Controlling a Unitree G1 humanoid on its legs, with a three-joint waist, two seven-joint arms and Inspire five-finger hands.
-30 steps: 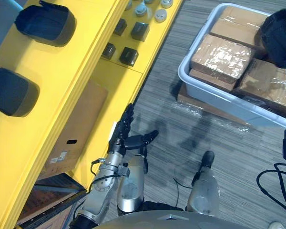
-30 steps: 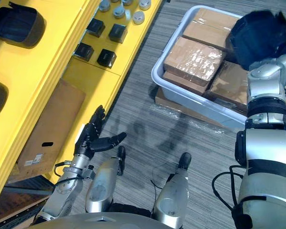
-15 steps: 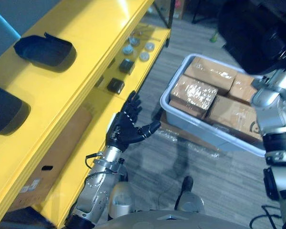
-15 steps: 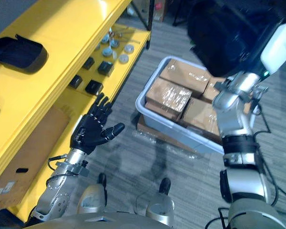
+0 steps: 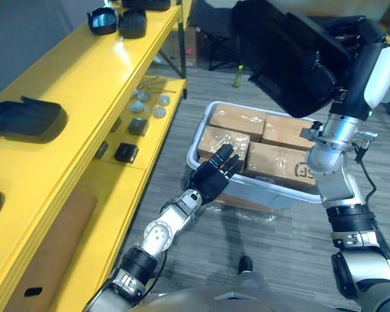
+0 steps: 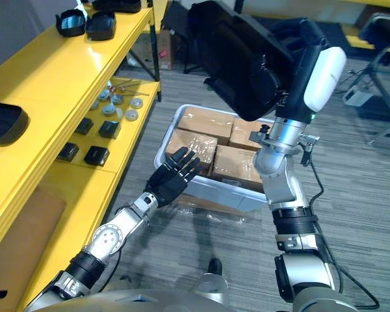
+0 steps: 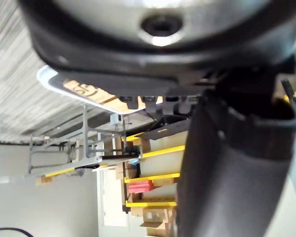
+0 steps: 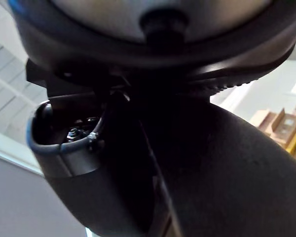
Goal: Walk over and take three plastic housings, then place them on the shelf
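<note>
Plastic housings (image 5: 26,117) lie black on top of the yellow shelf (image 5: 84,78), two close by and three at the far end. The left hand (image 5: 212,175) is held out flat with straight fingers, holding nothing, by the near corner of a grey tub (image 5: 196,151) of cardboard boxes (image 5: 231,120). The right hand (image 6: 303,55), raised high, grips a large black housing (image 6: 244,58).
</note>
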